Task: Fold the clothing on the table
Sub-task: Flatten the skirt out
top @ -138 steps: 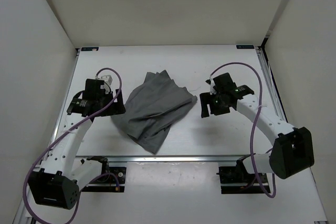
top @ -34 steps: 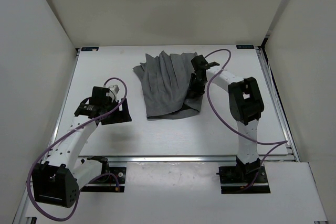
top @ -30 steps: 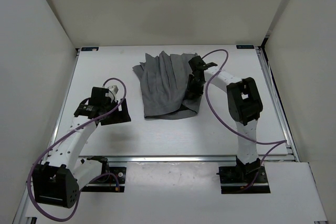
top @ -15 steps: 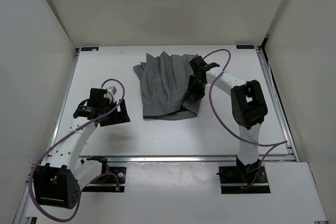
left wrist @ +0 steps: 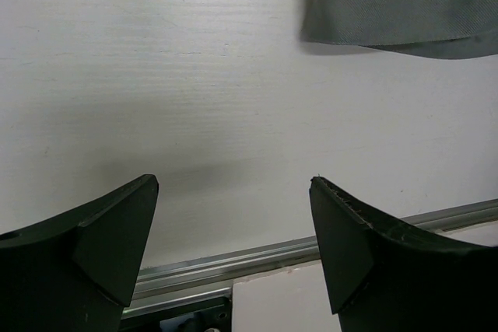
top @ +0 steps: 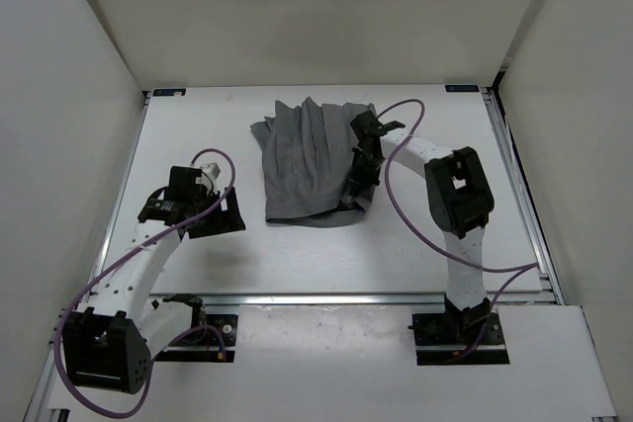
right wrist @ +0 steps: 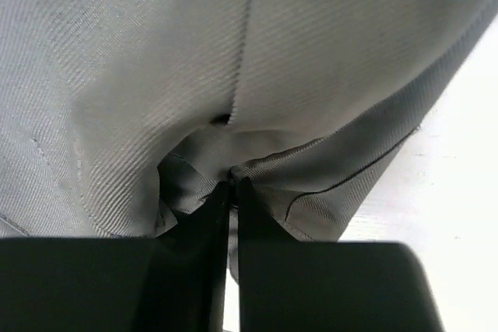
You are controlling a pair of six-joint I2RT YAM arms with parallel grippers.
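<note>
The large white rectangular table (top: 415, 244) fills the middle of the overhead view. The medium-grey pleated skirt-like clothing (top: 309, 160) lies on it just above centre, spread mostly flat, with its lower hem toward the bottom of the frame.

A few seconds ago the clothing was a skewed heap nearer the middle. Half a second ago the right gripper (right wrist: 232, 192) was part-open at the clothing's right edge, and now its jaws are pinched tight on a gathered tuck of fabric near the lower right corner. I judge that this grip readies that side for lifting over into a fold.

The left gripper (left wrist: 233, 184) hangs with its jaws wide apart and holding nothing, at the left of the overhead view. It is above bare table, well apart from the hem at the top of its wrist view.

The silver metal rail (top: 326, 295) and a looping purple cable (top: 396, 160) are nearby, but nothing blocks the fold.
</note>
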